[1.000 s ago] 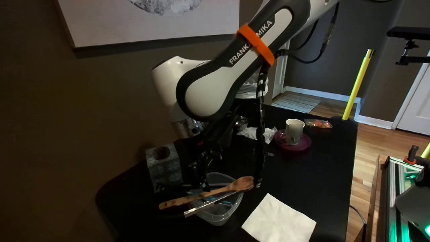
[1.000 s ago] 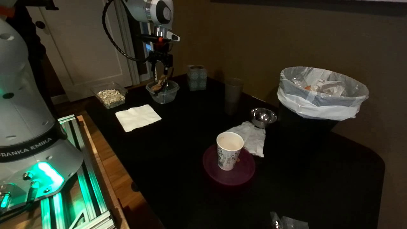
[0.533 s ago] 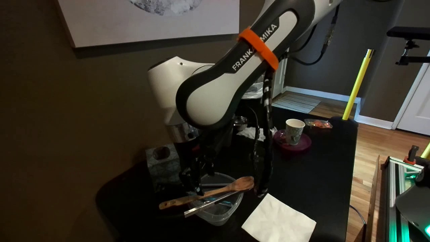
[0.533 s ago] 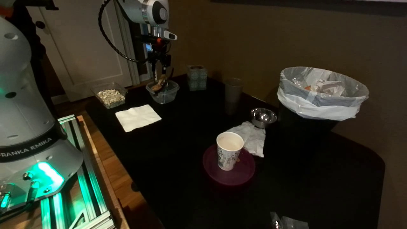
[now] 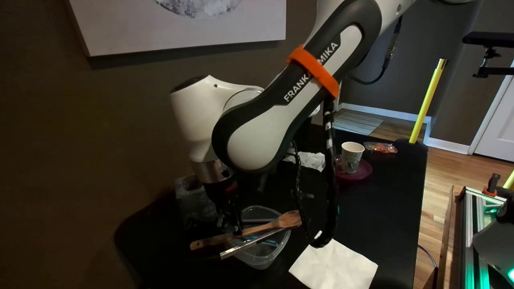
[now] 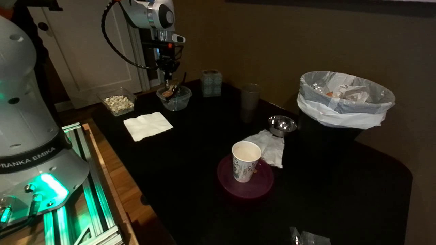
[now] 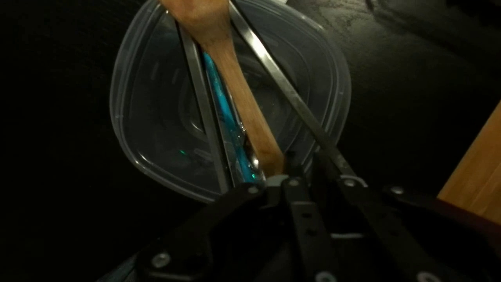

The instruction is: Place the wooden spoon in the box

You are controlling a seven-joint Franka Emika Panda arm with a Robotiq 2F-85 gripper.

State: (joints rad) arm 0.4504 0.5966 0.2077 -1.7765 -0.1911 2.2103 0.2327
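The wooden spoon (image 5: 259,228) lies across the rim of a wide clear dish (image 5: 261,265), its bowl past one edge and its handle end past the opposite one. Seen from the wrist, the spoon's handle (image 7: 236,90) runs down to my gripper (image 7: 307,162), whose fingers stand close together. In an exterior view the gripper (image 5: 233,229) is shut on the handle over the dish's edge; the exact contact is dark and partly hidden. The box (image 6: 211,83), small, squarish and patterned, with an opening in its top, stands behind the dish near the wall.
Metal utensils (image 7: 289,92) lie across the dish beside the spoon, and a blue one (image 7: 223,105) is under it. Close by are a white napkin (image 6: 148,126) and a clear container of pale pieces (image 6: 119,103). A dark cup (image 6: 250,102) stands farther along the table.
My arm has come down and shifted slightly towards the handle end. The fingers have gone from wide apart to close together at the handle. The spoon has shifted a little.
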